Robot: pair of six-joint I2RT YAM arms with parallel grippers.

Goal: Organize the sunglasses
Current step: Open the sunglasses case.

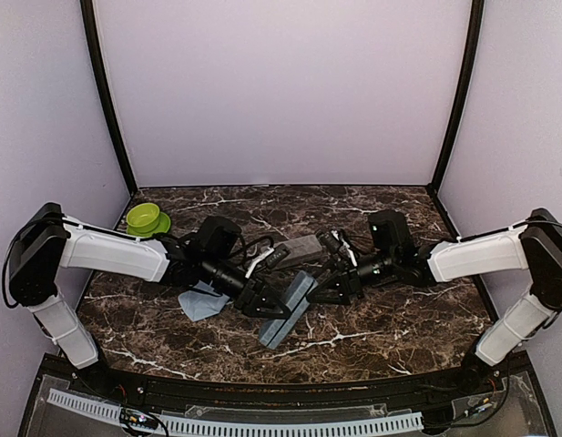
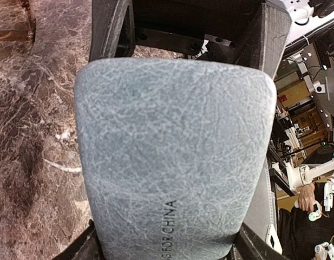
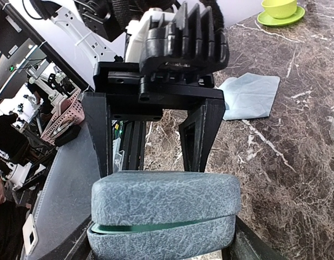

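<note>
a blue-grey case (image 1: 285,317) sits tilted between two arms above the worktop (image 1: 399,337). the right pincer (image 1: 331,289) pinches one end to steady it. the left pincer (image 1: 270,308) straddles the other end, gripping it, likely to work the ajar lid. no sunglasses show beside either pincer.

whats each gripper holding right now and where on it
Right gripper clamps the blue-grey case across its sides at one end. Left gripper straddles the other end; it grips the case there.
</note>
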